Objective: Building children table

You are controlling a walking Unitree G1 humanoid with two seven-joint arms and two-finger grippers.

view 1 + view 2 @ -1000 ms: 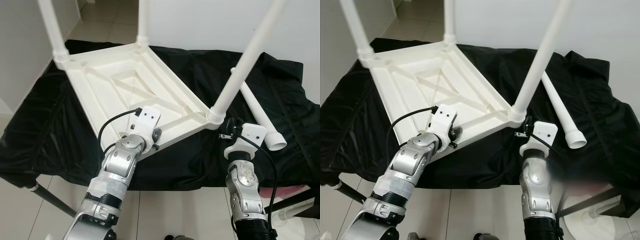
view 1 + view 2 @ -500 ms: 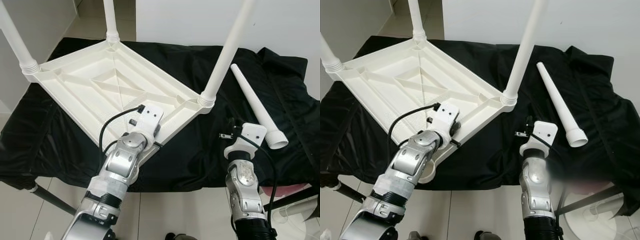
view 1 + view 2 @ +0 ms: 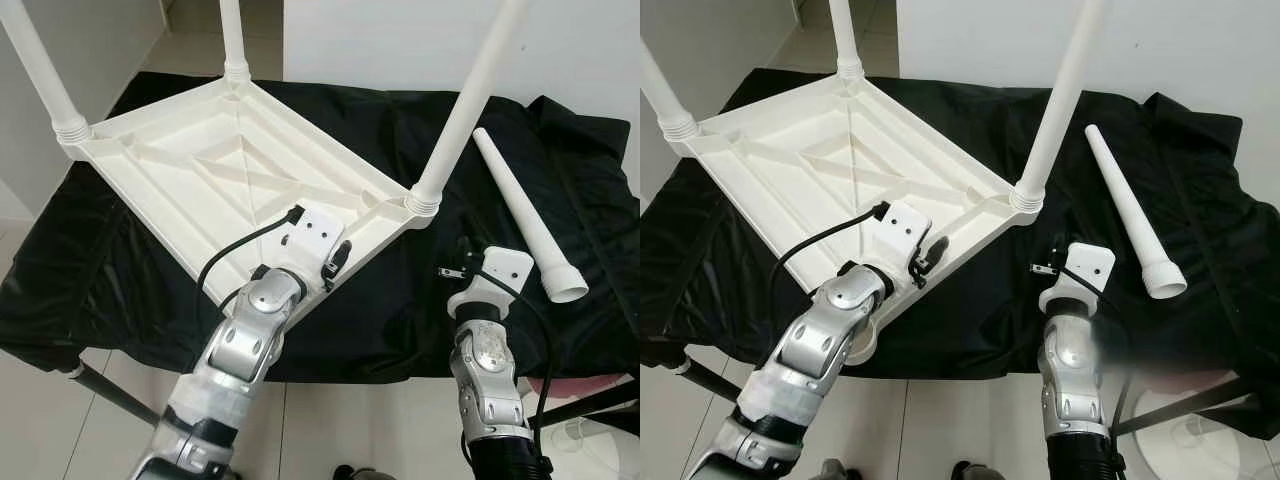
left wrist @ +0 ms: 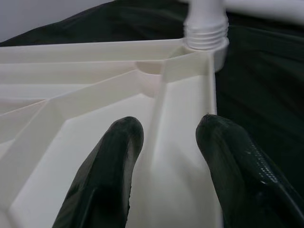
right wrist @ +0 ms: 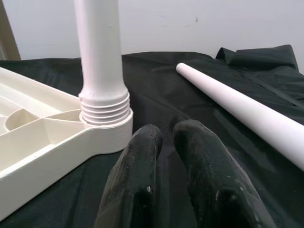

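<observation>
Nearest the robot, the left end effector (image 4: 164, 142) sits over the near edge of the upturned white table top (image 3: 200, 180). Its two black fingers (image 4: 107, 166) are spread apart, one on each side of the edge rib, and whether the pads press the plastic cannot be told. The right end effector (image 5: 166, 142) hovers just above the black cloth (image 3: 400, 300) with its fingers drawn together on nothing, close beside the table's near right corner.

At that corner a screwed-in leg (image 3: 465, 110) rises from its threaded collar (image 5: 105, 107). The table top lies underside up on the cloth-covered worktop, with its ribbed frame showing.

To the right, a loose leg (image 3: 525, 215) lies flat on the cloth, apart from the table top, its wide open end toward the robot.

Farther back, two more legs stand fitted, one at the left corner (image 3: 45, 70) and one at the far corner (image 3: 233, 40). Beyond them are a pale wall and tiled floor.
</observation>
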